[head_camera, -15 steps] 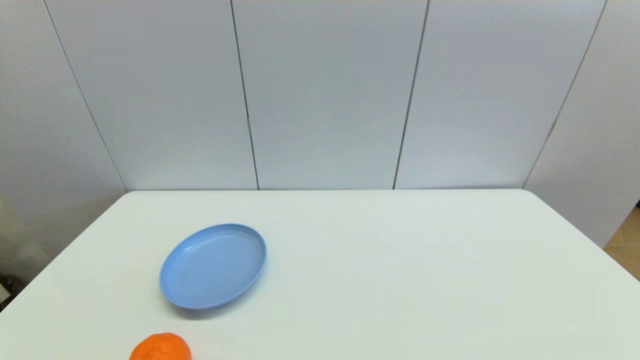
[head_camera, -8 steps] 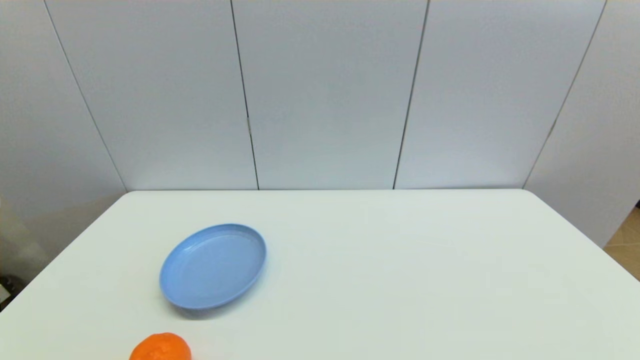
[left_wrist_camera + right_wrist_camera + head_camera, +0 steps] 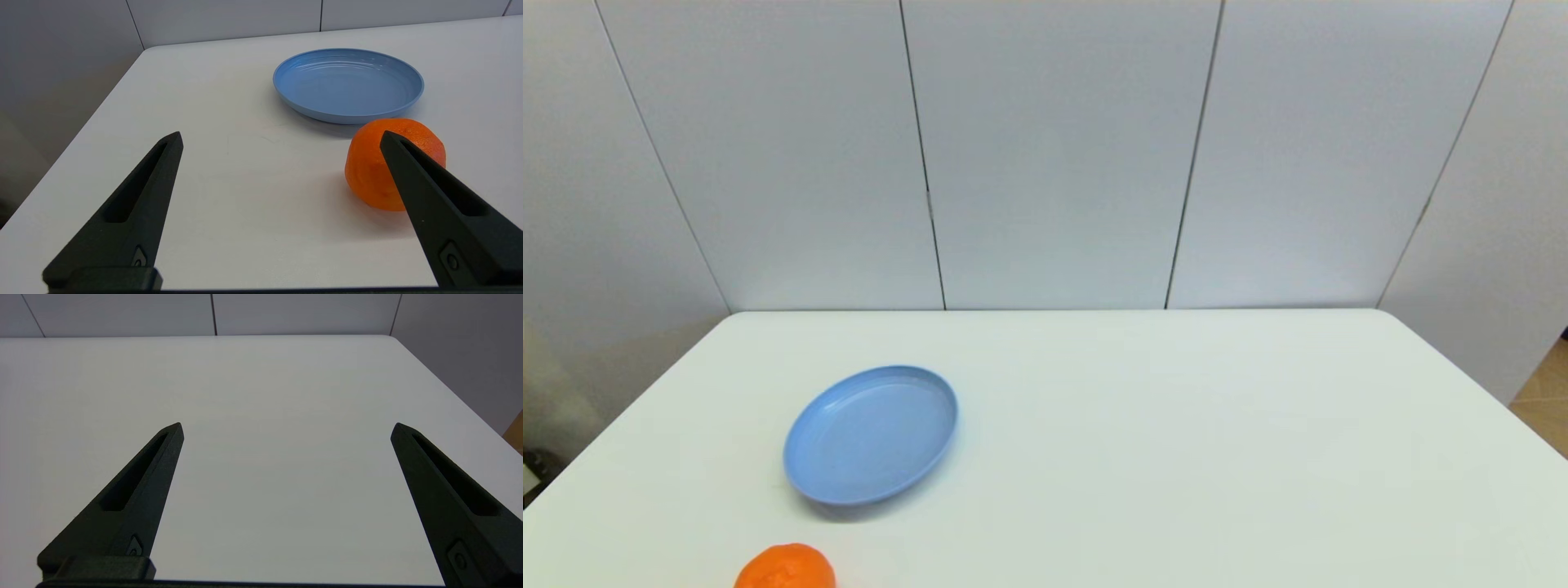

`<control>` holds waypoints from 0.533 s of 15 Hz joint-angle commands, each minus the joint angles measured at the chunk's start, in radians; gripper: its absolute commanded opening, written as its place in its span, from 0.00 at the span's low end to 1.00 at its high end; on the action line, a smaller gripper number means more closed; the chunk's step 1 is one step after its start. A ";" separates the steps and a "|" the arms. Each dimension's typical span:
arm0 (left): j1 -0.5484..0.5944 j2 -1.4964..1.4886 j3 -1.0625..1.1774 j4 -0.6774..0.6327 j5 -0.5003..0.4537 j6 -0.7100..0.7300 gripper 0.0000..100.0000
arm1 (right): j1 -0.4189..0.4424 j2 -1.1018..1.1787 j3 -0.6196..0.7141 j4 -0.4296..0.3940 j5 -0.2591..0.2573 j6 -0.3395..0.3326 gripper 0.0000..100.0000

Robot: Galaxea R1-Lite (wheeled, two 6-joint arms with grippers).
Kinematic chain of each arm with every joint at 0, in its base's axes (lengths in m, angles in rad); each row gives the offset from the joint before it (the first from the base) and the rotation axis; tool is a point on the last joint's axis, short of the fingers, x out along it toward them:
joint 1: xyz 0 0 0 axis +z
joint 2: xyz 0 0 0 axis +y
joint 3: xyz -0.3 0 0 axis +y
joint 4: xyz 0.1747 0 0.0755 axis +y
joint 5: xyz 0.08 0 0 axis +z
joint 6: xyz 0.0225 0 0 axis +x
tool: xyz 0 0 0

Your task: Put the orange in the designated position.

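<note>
The orange [image 3: 786, 567] lies at the table's near left edge in the head view, just in front of the blue plate [image 3: 871, 434]. In the left wrist view the orange [image 3: 376, 171] rests on the table short of the blue plate [image 3: 348, 84], partly behind one black finger. My left gripper [image 3: 282, 139] is open above the near edge, with the orange off to one side of its gap. My right gripper [image 3: 286, 428] is open over bare table, nothing between its fingers. Neither arm shows in the head view.
The white table [image 3: 1176, 425] ends at grey wall panels behind. Its left edge [image 3: 81, 130] drops off beside the left gripper, and its right corner [image 3: 392, 337] lies beyond the right gripper.
</note>
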 commanded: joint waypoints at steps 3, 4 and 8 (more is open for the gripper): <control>0.000 0.000 0.005 0.001 -0.001 -0.003 1.00 | 0.000 0.001 0.000 -0.002 0.000 0.000 1.00; 0.000 0.000 0.005 -0.001 -0.001 -0.003 1.00 | 0.000 0.001 0.000 -0.002 0.000 0.000 1.00; 0.000 0.000 0.005 -0.002 0.004 -0.017 1.00 | 0.000 0.001 0.000 -0.002 0.000 0.000 1.00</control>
